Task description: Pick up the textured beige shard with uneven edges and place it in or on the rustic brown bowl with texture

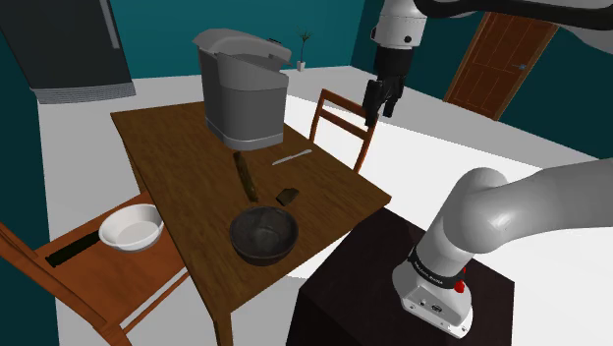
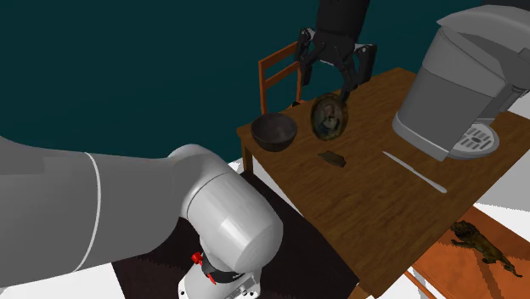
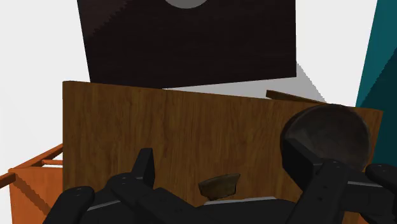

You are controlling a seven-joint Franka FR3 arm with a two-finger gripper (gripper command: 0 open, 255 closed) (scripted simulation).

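Hovering gripper (image 2: 329,73) gapes; wrist view catches shard (image 3: 219,186) near bowl (image 3: 327,137).

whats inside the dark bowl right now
Nothing shows inside the dark bowl, just its mottled inner surface; the shard lies on the table beside it. The near inner wall is hidden by the rim.

Brown shard (image 1: 287,196); dark brown bowl (image 1: 263,236); white bowl (image 1: 131,229); wood-grain table (image 1: 167,157).

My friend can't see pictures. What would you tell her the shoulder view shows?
A black gripper hangs open in the air, up beside a wooden table. On the table sit a small brown shard, a dark bowl near it, and a big grey coffee machine.
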